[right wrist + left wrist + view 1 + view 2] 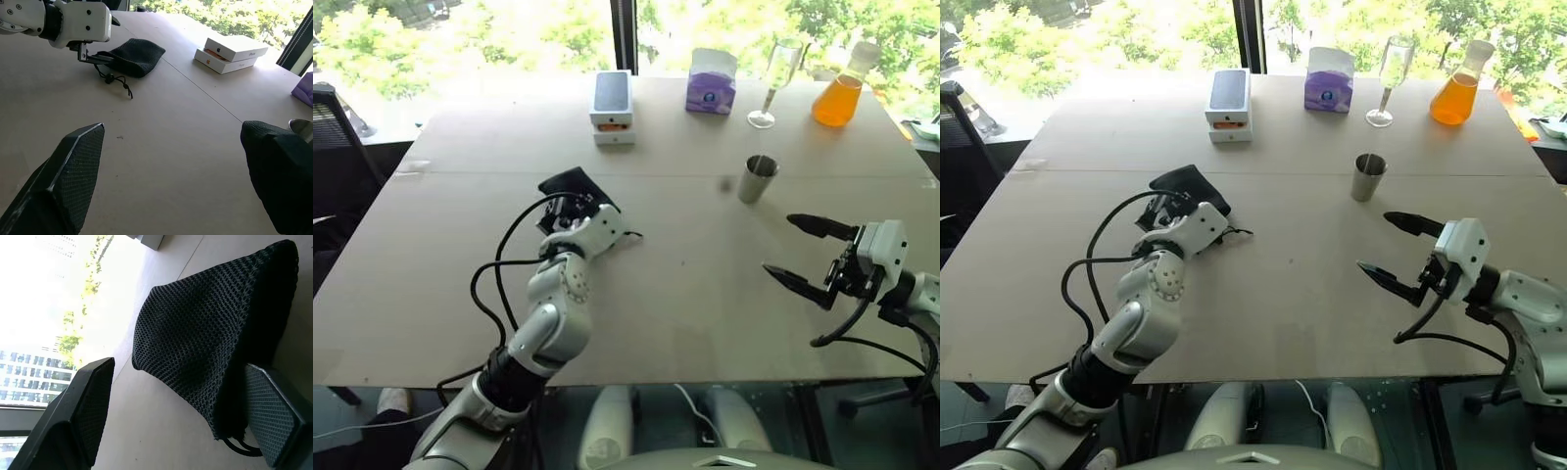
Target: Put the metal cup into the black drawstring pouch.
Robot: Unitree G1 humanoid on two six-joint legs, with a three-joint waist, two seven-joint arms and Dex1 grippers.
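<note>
The small silver steel cup (758, 178) is not yet bagged. The left end effector (96, 58) is spread around the black mesh drawstring pouch (135, 57); the right end effector (806, 254) is held wide, empty.

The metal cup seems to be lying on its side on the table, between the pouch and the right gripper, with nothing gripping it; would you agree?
Not quite: the metal cup stands upright on the table, as the right eye view shows. The rest holds: it sits between the black drawstring pouch and the right gripper, and nothing grips it.
</note>
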